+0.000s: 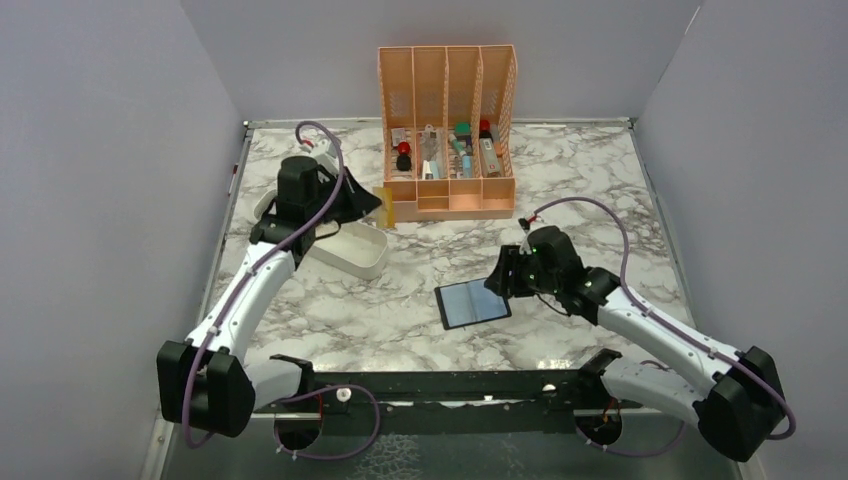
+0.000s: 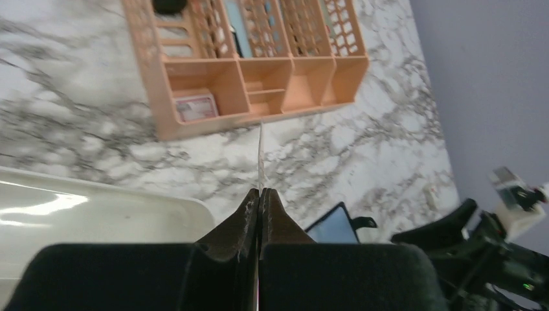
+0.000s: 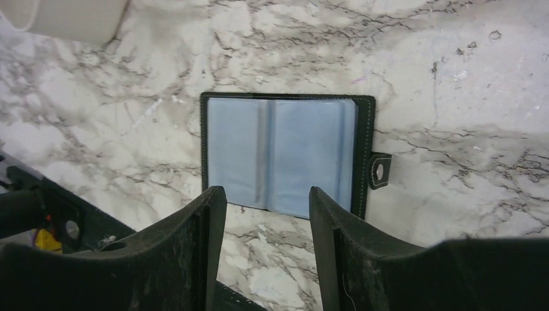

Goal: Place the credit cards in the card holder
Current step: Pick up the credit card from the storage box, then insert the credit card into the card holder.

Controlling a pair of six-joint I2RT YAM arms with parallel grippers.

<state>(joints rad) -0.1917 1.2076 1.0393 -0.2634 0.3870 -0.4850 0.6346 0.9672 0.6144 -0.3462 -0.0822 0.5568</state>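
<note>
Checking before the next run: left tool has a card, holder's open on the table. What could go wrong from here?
1. The left tool pinches the card by one end, most of it sticking out; it could pivot or slip in transit.
2. The card holder lies open and unheld, the right tool open above it; insertion may just push it across the table.
</note>
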